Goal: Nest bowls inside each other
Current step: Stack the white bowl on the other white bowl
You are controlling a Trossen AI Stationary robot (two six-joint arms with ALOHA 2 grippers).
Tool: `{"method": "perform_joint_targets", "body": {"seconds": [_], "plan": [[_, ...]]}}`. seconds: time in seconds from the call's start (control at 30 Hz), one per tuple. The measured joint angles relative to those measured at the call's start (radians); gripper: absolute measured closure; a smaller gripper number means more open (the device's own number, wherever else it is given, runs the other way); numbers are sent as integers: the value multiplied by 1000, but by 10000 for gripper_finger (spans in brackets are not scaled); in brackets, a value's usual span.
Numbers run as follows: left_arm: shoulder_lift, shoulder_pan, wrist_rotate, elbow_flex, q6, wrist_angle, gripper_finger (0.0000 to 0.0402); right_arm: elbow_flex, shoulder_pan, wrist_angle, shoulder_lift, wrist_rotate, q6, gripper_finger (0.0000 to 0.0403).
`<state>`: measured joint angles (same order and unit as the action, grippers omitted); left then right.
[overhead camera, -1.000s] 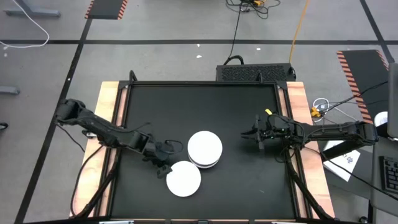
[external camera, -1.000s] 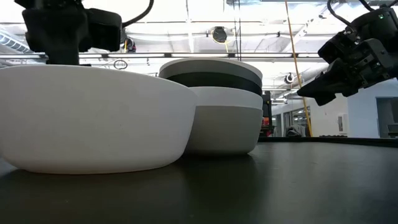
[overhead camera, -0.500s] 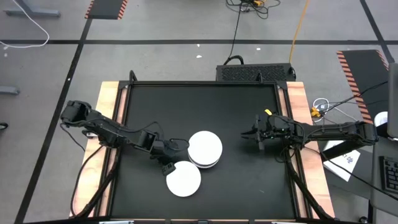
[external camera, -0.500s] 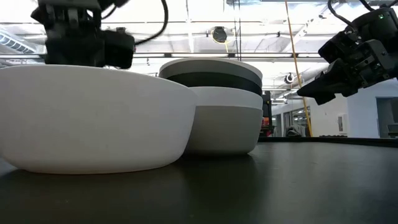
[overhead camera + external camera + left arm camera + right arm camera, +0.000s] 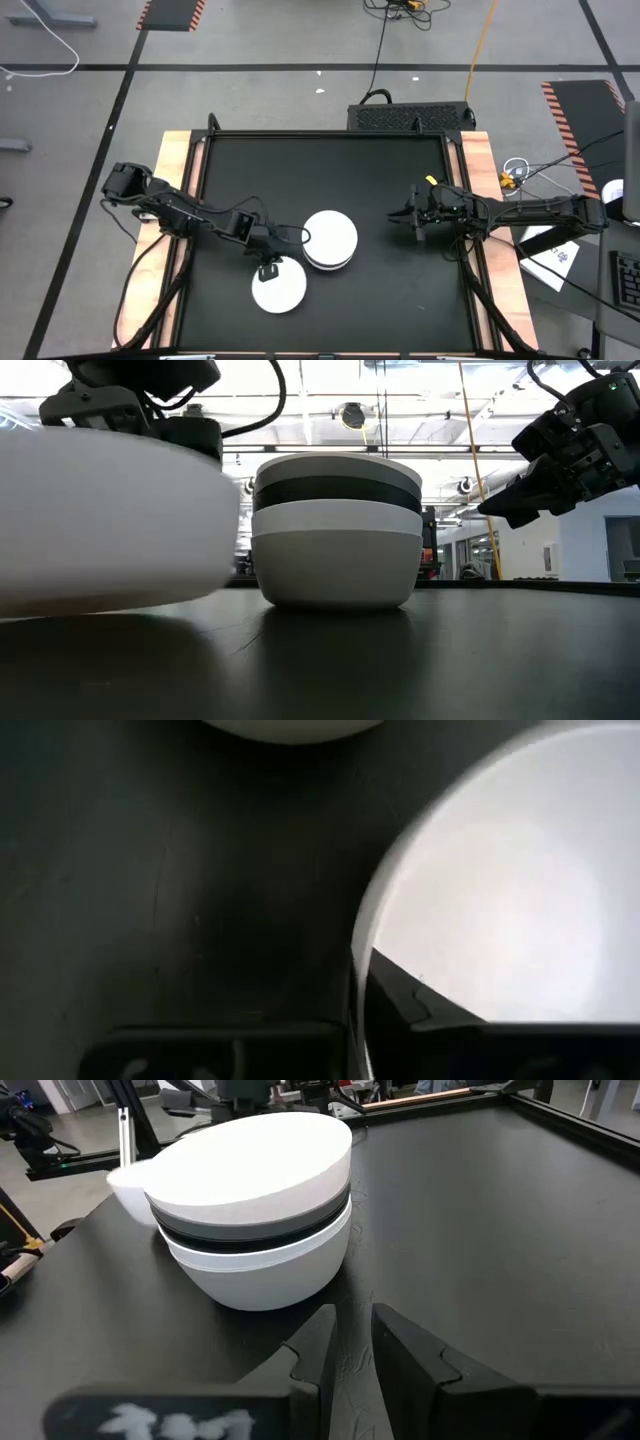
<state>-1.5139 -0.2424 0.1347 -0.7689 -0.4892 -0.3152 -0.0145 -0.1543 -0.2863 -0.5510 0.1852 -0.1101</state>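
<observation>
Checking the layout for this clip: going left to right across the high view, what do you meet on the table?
Left gripper, shut on the rim of the single white bowl → stack of nested bowls → right gripper, hovering apart from the bowls.

floor [image 5: 280, 40]: grey, black lines; hazard stripes [image 5: 170, 14]; ceiling lights [image 5: 330, 385]

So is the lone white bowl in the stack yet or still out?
Out. The white bowl sits beside the stack, gripped at its rim by the left gripper.
</observation>
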Motion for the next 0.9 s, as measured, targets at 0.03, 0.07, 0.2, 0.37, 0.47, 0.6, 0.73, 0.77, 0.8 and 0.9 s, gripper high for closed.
{"method": "perform_joint_targets", "body": {"seconds": [0.03,0.07,0.2,0.37,0.47,0.6,0.73,0.77,0.8,0.9], "plan": [[0,0,0,0,15,3,389,0,0,0,0,0,0,342],[0,-1,1,0,24,10,389,0,0,0,0,0,0,342],[0,-7,17,0,54,54,396,0,0,0,0,0,-1,342],[14,-22,18,0,75,131,397,0,0,0,0,0,-1,342],[40,-44,12,2,100,157,397,0,0,0,0,0,-1,342],[101,-76,6,2,157,207,398,0,0,2,0,0,-1,342],[195,-106,-47,1,235,254,399,0,0,0,-2,0,-1,342],[219,-107,-63,0,246,268,399,0,0,0,-2,0,-1,342],[246,-102,-87,0,262,268,399,0,0,-2,-2,0,-1,342],[309,-61,-136,-9,294,262,399,0,0,-19,-2,0,-4,342]]}}
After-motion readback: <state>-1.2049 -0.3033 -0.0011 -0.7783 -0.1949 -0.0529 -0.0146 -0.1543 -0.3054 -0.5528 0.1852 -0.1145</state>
